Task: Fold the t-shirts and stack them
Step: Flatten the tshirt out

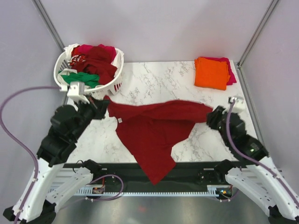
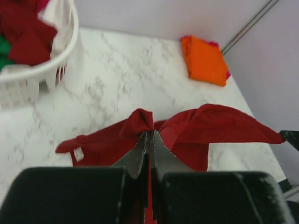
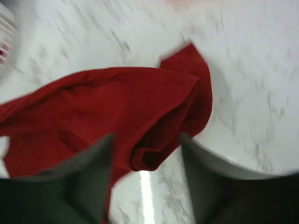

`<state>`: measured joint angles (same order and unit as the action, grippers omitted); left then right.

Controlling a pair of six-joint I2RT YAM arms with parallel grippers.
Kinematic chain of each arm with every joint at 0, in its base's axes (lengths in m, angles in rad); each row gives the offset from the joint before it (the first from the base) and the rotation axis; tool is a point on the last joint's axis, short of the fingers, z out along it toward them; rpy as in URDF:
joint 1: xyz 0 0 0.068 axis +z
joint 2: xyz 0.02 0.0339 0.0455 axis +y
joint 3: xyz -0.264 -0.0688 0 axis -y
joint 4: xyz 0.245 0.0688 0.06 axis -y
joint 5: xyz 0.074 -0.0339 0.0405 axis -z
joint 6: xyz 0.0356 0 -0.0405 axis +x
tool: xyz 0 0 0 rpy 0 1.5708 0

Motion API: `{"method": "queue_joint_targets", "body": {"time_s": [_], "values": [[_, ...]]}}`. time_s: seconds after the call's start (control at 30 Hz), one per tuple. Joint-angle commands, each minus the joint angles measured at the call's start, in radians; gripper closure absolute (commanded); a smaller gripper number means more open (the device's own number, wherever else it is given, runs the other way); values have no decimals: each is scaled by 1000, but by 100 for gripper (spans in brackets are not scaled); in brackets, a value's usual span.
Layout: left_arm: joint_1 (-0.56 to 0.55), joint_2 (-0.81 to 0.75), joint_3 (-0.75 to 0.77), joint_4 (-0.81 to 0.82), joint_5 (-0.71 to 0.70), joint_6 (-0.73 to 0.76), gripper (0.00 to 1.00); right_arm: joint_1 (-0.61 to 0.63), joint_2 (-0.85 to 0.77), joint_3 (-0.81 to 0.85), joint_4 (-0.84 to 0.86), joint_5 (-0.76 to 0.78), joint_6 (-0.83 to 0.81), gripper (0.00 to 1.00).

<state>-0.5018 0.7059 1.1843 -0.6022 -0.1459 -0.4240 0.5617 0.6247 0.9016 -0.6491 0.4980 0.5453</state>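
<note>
A dark red t-shirt (image 1: 152, 130) is stretched out in the air above the marble table, its lower part hanging over the near edge. My left gripper (image 1: 103, 107) is shut on a bunched fold of the shirt at its left end; the left wrist view shows the jaws (image 2: 150, 134) pressed together on the red cloth (image 2: 205, 126). My right gripper (image 1: 209, 116) is at the shirt's right end. In the right wrist view it (image 3: 147, 151) is open, and the shirt's sleeve (image 3: 159, 107) lies between the spread fingers, not pinched. A folded orange t-shirt (image 1: 210, 72) lies on a folded magenta one (image 1: 230, 74) at the back right.
A white lattice basket (image 1: 114, 81) stands at the back left and holds dark red (image 1: 100, 63), green (image 1: 81, 78) and magenta shirts. Purple-grey walls and metal posts enclose the table. The orange stack also shows in the left wrist view (image 2: 203, 60).
</note>
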Motion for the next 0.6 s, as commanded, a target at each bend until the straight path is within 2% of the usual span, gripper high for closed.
{"method": "queue_joint_targets", "body": {"time_s": [0.0, 0.03, 0.07, 0.33, 0.47, 0.5, 0.57], "values": [[0, -146, -279, -5, -55, -151, 98, 0, -77, -264, -20, -131, 279, 18], [0, -181, -366, -10, -67, -177, 98, 0, -86, -330, -18, -174, 300, 7], [0, -231, -415, -25, -72, -188, 98, 0, -66, -352, -15, -191, 314, 2], [0, -210, -430, -110, -109, -150, 98, 0, 145, -175, 34, -24, 167, 2], [0, -214, -411, -123, -89, -139, 98, -5, 233, -165, 112, 26, 127, 9], [0, -212, -399, -131, -75, -122, 98, -11, 268, -168, 129, 39, 122, 15], [0, -210, -381, -143, -78, -96, 98, -43, 305, -182, 182, 28, 105, 21]]}}
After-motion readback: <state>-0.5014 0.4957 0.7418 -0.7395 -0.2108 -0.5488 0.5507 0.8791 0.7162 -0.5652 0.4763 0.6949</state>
